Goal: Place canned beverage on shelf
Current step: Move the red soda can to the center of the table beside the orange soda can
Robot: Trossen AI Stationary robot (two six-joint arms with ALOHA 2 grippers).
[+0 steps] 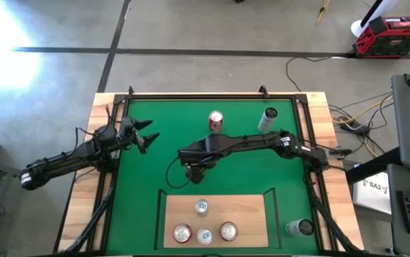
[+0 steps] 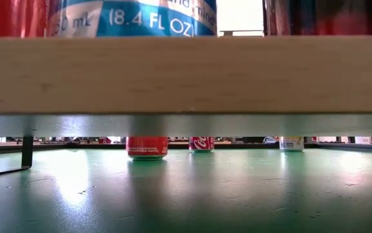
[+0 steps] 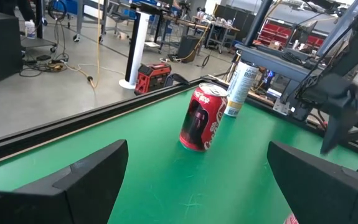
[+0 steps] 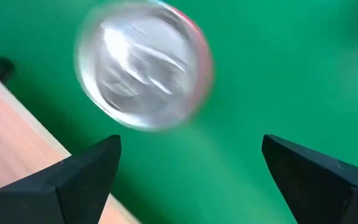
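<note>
**Red can stands short of the shelf; right hand open above it**

Findings. A red can (image 4: 144, 65) stands upright on the green mat (image 1: 262, 171), near the middle of the high view, just beyond the far edge of the shelf (image 1: 251, 214) and not on it. The right hand (image 4: 191, 149) hangs directly over it with its fingers spread wide and nothing between them. The left hand (image 1: 150, 133) waits at centre left of the high view, also wide and empty. Four cans (image 1: 202, 207) already occupy the shelf in the lower middle of that view.

Risks.
- A descent that is off-centre would set one finger on the can's rim. That would likely tip the can, and it could roll across the mat.
- A grip taken high on the can may let it swing or slip during the lift.
- The shelf board is raised above the mat. A can carried too low would strike its edge or rail.
- Free space on the shelf is limited, so a careless set-down could knock over the cans there.
- A second red can (image 1: 215, 121) and a pale can (image 1: 267, 120) sit in the upper middle, close to the right arm, and a sweep of the arm could hit them.
</note>
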